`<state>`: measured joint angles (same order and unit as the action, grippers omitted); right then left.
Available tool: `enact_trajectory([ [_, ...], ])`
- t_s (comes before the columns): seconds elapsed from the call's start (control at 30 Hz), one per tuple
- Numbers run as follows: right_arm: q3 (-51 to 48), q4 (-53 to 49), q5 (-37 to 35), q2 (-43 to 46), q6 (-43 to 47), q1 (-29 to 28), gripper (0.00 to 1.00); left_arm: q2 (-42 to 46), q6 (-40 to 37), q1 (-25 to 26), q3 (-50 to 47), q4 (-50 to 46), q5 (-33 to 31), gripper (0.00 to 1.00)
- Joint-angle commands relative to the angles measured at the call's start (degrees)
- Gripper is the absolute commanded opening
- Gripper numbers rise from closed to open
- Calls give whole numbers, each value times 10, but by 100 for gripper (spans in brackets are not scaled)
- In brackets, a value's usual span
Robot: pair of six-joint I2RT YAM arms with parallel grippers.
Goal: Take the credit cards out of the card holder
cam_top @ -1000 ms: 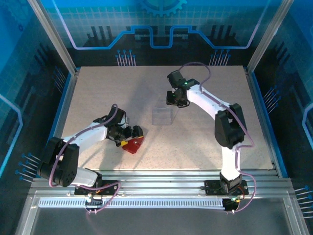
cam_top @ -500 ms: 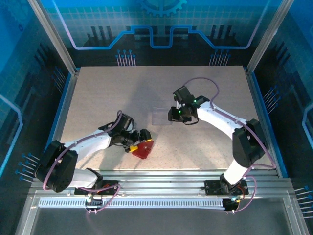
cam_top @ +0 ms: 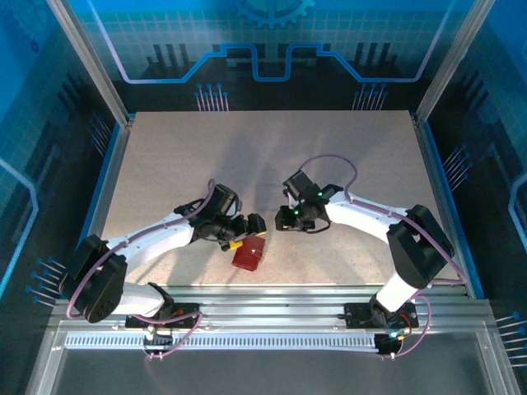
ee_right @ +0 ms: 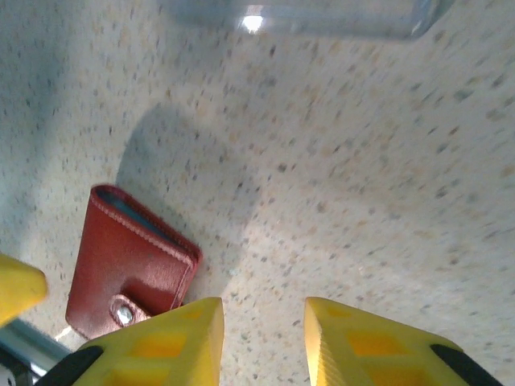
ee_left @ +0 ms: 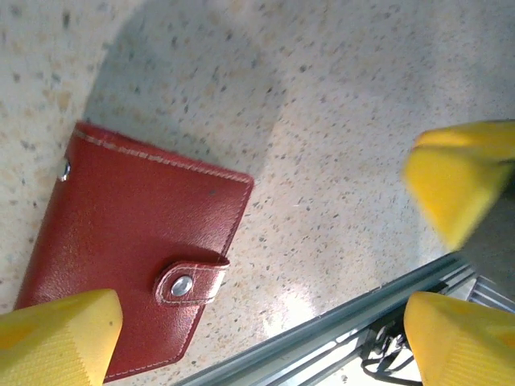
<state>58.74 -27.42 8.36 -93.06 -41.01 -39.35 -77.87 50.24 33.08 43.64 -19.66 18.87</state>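
1. The card holder [cam_top: 249, 253] lies flat on the desk [cam_top: 165, 164] close to the near rail. It is folded shut, with its snap tab [ee_left: 189, 281] fastened on the upper face. I judge the credit cards are tucked inside. A thin bluish edge shows at the fold in the right wrist view, but I cannot tell whether it is a card.
2. It looks light, and its stitched red cover looks soft and a little slick. I expect it to slide or flop if I push on only one side. I would pin one cover near the spine and lift the tab by its free end.
3. My left tool [cam_top: 245, 233] hangs just over the holder's far edge. Its jaws are spread wide with nothing between them.
4. My right tool [cam_top: 290, 218] is a little farther back, beside the left one and apart from the holder. A moderate gap separates its yellow fingers [ee_right: 161, 338], and it grips nothing.
5. A clear plastic box [ee_right: 298, 16] sits beyond that.
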Motion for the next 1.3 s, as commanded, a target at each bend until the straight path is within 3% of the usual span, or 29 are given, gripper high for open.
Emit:
enact_trajectory([
  [0.0,-28,41,55,9,-36,-29,35,0,-58,-29,9,-67,-8,84],
  [0.2,-78,161,126,-21,-96,-61,40,-30,-89,-92,-39,7,113,76],
  [0.33,-96,228,147,-51,-127,-68,40,-71,-103,-108,-51,25,144,65],
  [0.77,-96,290,148,-92,-147,-51,31,-102,-55,-115,-82,133,192,53],
  [1.03,-67,238,158,-93,-111,-27,27,-143,-23,-115,-75,201,199,50],
  [1.17,-54,172,123,-80,-74,-26,28,-128,-39,-115,-59,165,180,50],
  [1.27,-33,95,65,-52,-17,-27,30,-96,-64,-116,-47,113,145,57],
])
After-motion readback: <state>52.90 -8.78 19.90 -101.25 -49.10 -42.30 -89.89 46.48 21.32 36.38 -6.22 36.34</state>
